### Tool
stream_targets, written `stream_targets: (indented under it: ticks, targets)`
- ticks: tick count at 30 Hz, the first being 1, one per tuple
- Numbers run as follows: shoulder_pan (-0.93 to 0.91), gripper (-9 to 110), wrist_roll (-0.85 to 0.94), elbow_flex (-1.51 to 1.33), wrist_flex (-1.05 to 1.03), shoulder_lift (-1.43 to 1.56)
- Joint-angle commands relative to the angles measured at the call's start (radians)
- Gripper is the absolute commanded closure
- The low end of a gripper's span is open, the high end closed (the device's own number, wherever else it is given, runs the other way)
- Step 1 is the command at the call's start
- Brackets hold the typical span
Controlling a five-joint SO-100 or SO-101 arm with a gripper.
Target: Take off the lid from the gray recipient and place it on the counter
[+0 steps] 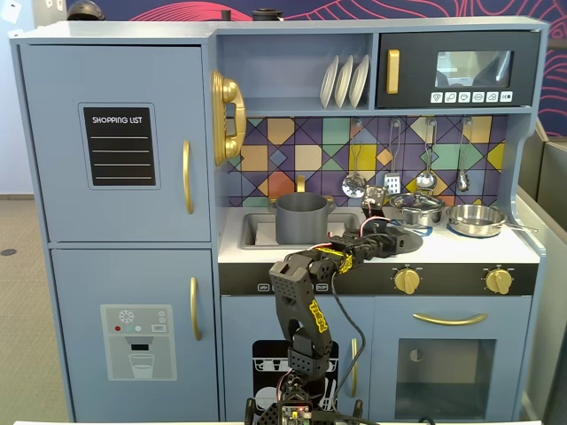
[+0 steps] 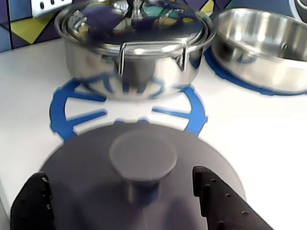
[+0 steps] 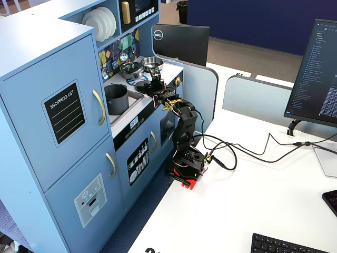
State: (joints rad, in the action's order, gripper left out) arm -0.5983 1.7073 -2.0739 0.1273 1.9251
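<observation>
Lid (image 2: 144, 191) flat on counter (image 2: 249, 139), claw (image 2: 127, 199) wide astride its knob, gray recipient (image 1: 301, 219) uncovered far left, steel pot (image 2: 134, 48) just beyond.

Gray lid (image 2: 144, 191) lies flat on white counter (image 2: 254, 139); gray recipient (image 1: 302, 218) stands uncovered.
</observation>
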Motion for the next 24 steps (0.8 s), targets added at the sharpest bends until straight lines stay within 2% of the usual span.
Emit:
stream_targets:
  ticks: [1, 14, 18, 24]
  targets:
    - [0.008, 69, 0.0, 0.008, -0.021, 0.084]
    - [0.063, 71, 0.012, -0.015, -0.276, 0.419]
    - [0.114, 74, 0.005, -0.014, -0.485, 0.597]
    - [0.23, 82, -0.057, 0.002, -0.902, 0.822]
